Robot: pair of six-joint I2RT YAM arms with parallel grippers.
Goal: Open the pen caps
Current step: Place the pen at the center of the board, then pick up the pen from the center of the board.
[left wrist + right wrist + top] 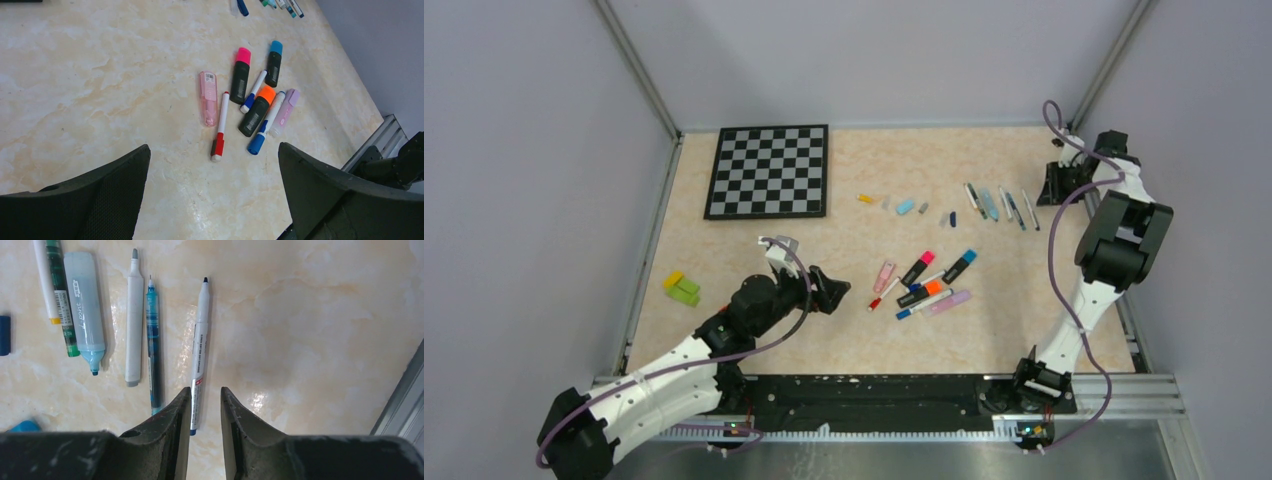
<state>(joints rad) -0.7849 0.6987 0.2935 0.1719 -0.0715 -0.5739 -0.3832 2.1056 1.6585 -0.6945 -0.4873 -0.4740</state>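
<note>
A beige marbled tabletop (724, 260) stands between plain grey walls (524, 150), with a chessboard (769, 171) at the far left. Pen caps (243, 55) in pink, blue, orange and red sit on markers grouped at the middle. Small loose caps (905, 206) lie in a row farther back. The left tool (214, 150) is wide and empty near the group. The right tool (205, 390) is narrow and holds nothing, above a white pen (199, 340). A dark blue cap (4, 335) is cut off at the edge.
</note>
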